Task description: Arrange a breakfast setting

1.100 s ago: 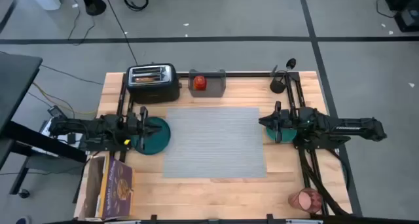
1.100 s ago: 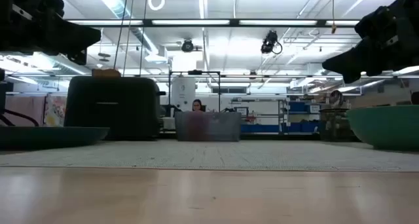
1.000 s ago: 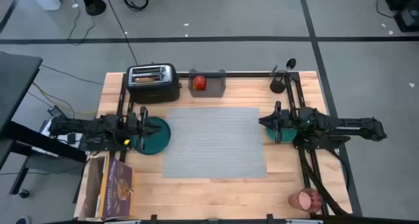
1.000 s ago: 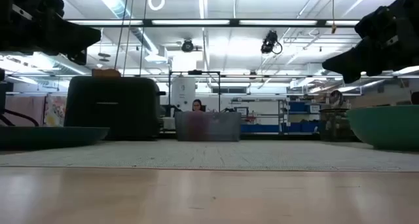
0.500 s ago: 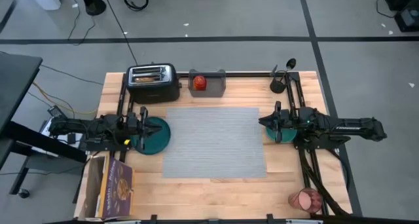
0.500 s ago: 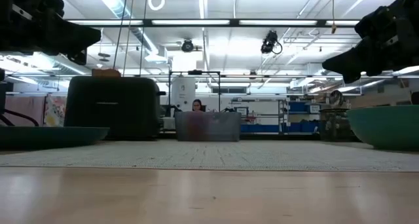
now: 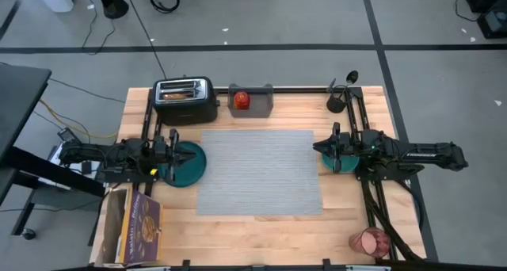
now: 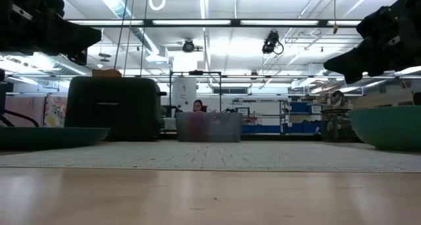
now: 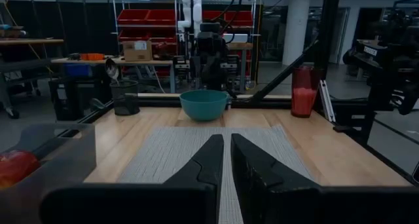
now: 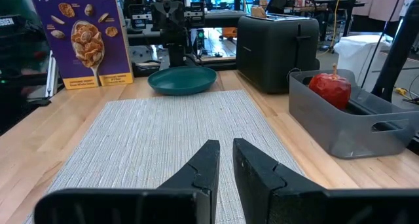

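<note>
- where the high view looks down, the grey ribbed rectangular placemat (image 7: 259, 171) lies mid-table, the left gripper (image 7: 188, 154) over the teal round plate (image 7: 190, 169), the right gripper (image 7: 318, 148) over the smaller teal bowl (image 7: 331, 163).
- low view: plate left, bowl right.
- left wrist view: fingers nearly together, empty.
- right wrist view: fingers nearly together, empty; small red fruit (image 10: 334, 88) in a grey tray (image 10: 353, 126).

The high view looks straight down on the whole tabletop (image 7: 261, 223). The low view sits at its 6 o'clock edge, level, facing 12. The wrist views face each other across the mat (image 9: 216, 145), which all four share.
</note>
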